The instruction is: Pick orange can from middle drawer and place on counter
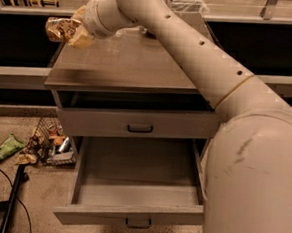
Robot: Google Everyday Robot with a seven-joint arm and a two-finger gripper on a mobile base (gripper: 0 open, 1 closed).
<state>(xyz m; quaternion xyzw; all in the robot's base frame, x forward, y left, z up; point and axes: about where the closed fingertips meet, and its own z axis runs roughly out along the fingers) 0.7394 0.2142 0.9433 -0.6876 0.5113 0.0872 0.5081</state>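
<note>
The orange can (57,28) is a small, shiny, orange-gold tin with mottled brownish print. It is lit brightly along its top, and its print is too blurred to read. The hand (72,29) holds it closed between pale yellowish fingers (84,37), lying on its side in the air. It hangs at the far left corner of the desk (134,70), partly out past the left edge and clear of the glossy grey-brown top. The arm reaches to it across the desk from the near right. Below, the middle drawer (104,217) stands pulled out towards the viewer, its dark pull handle (138,222) on the front. The upper drawer (95,124) is pushed in. A wire basket (51,143) of small items sits on the floor to the left.
</note>
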